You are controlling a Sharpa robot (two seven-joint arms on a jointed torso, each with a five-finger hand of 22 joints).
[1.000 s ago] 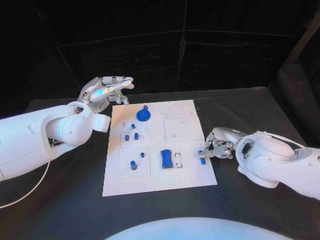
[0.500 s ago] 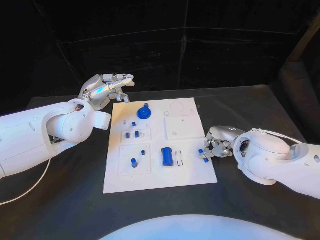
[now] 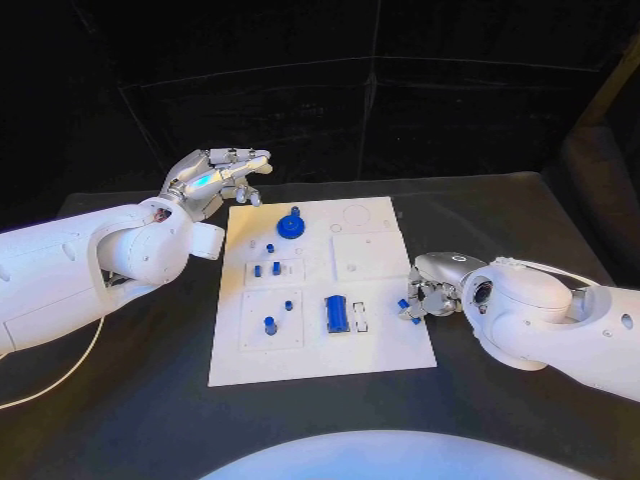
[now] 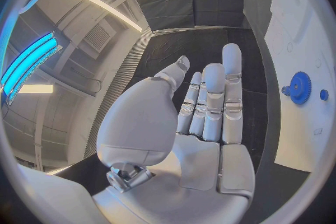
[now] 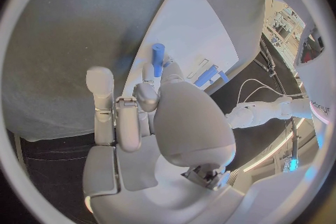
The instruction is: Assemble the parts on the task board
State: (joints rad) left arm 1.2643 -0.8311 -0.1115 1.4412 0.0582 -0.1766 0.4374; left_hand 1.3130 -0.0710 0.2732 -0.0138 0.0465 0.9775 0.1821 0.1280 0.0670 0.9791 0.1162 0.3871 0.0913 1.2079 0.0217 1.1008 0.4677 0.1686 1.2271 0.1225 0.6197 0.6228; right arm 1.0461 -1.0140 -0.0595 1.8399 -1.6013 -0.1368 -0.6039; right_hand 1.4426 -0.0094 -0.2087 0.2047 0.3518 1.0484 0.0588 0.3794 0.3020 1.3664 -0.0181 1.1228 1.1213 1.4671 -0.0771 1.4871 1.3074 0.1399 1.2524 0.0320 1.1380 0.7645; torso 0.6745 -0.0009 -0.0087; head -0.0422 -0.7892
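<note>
The white task board [image 3: 363, 345] lies in the middle of the black table. On it sit a blue gear [image 3: 291, 226], a long blue block [image 3: 335, 314] and several small blue pegs [image 3: 268, 269]. My right hand [image 3: 436, 293] is at the board's right edge and pinches a small blue peg [image 3: 405, 304] between thumb and a finger. The right wrist view shows that peg [image 5: 158, 59] at the fingertips, just over the board's edge, with the long block [image 5: 206, 75] beyond. My left hand [image 3: 216, 178] hovers off the board's far left corner, fingers straight and apart, holding nothing. The gear [image 4: 301, 87] lies beside it.
Bare black table [image 3: 522, 215] surrounds the board on all sides. A white cable [image 3: 32, 395] trails over the table at the left under my left arm. Dark curtains close off the back.
The camera has shifted slightly. My right hand still holds the peg at the board's right edge, and my left hand stays raised by the far left corner.
</note>
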